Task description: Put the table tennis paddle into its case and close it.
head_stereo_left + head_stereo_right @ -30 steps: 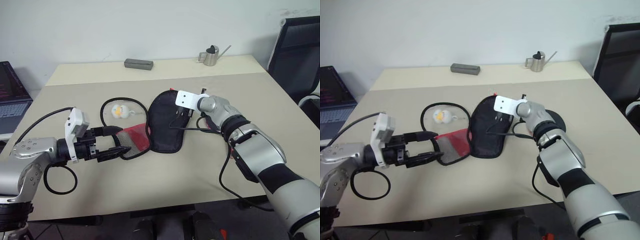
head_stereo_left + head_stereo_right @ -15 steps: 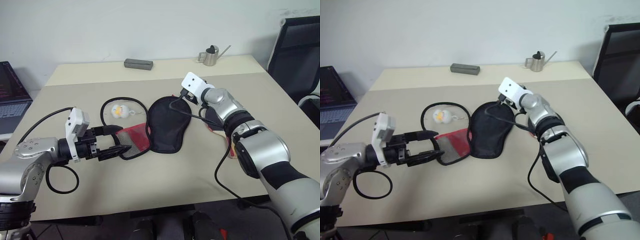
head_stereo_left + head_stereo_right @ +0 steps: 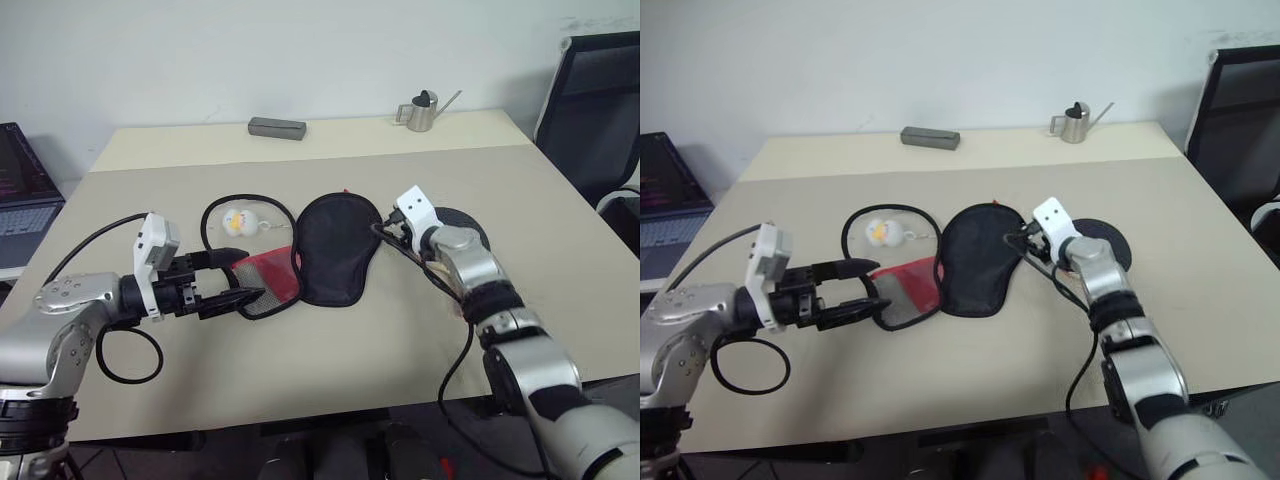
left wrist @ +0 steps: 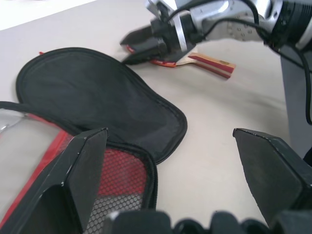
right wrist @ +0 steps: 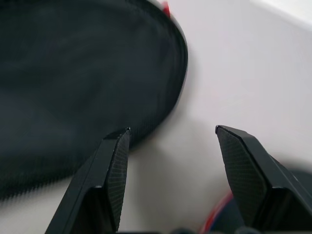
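The case lies open in the middle of the table, with its black flap (image 3: 335,250) spread flat and its red, mesh-lined lower part (image 3: 270,278) to the left. My left gripper (image 3: 250,276) is open, its fingers spread wide on either side of the red part's edge (image 4: 122,185). The paddle rests on the table just right of the case, its black blade (image 3: 1106,240) showing behind my right hand and its striped handle (image 4: 212,62) in the left wrist view. My right gripper (image 3: 380,231) is open, low beside the flap's right edge (image 5: 165,63), with bare table between its fingers.
A white-yellow toy (image 3: 237,221) sits inside the black zip rim of the case's left half. At the far edge are a grey box (image 3: 277,127) and a small metal watering can (image 3: 424,110). A laptop (image 3: 20,185) stands off the left side and a black chair (image 3: 600,100) at the right.
My right gripper lifted off the black flap, swung up and then down to the right, rolling as it went, and its fingers opened wider. The flap now lies flatter. My left arm stayed put.
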